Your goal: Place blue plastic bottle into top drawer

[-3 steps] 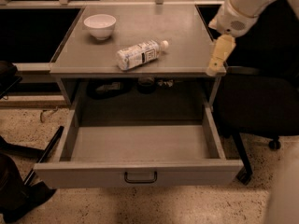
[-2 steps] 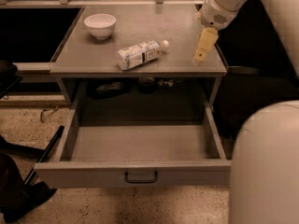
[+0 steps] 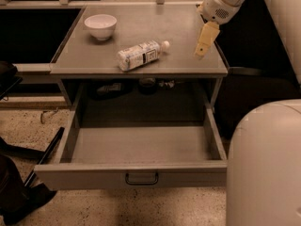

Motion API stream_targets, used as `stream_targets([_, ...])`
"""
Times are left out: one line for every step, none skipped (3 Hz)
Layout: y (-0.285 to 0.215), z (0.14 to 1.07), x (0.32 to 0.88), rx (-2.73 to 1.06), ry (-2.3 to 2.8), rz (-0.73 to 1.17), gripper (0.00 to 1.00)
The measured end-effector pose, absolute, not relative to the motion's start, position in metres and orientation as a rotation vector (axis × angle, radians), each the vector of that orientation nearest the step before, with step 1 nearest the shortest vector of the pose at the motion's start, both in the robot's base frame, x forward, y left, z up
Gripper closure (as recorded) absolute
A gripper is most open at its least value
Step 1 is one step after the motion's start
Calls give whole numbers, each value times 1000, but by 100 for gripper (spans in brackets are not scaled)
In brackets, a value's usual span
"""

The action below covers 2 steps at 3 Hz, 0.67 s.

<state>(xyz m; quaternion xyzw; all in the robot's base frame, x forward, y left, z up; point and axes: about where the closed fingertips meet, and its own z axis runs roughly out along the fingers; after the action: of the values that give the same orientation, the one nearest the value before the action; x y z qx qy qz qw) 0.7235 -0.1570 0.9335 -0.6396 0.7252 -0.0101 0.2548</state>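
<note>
The blue plastic bottle (image 3: 141,54) lies on its side on the cabinet top (image 3: 183,36), white cap pointing right. The top drawer (image 3: 141,147) is pulled out wide below it and holds nothing. My gripper (image 3: 203,45) hangs over the right part of the cabinet top, to the right of the bottle's cap and apart from it. It holds nothing.
A white bowl (image 3: 100,26) stands at the back left of the cabinet top. My arm's large white body (image 3: 263,168) fills the lower right. Small dark items (image 3: 110,87) lie at the back under the top. A dark object (image 3: 19,192) sits on the floor at lower left.
My gripper has moved left, from off the cabinet's right edge to above the top, nearer the bottle's cap. The arm's body has come into view at lower right. Bottle and drawer have not moved.
</note>
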Motion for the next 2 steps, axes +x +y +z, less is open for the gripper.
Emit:
stream_targets([-124,913,743,-1798,1896,38,0])
stream_targets([-66,894,765,-1901,1776,108,0])
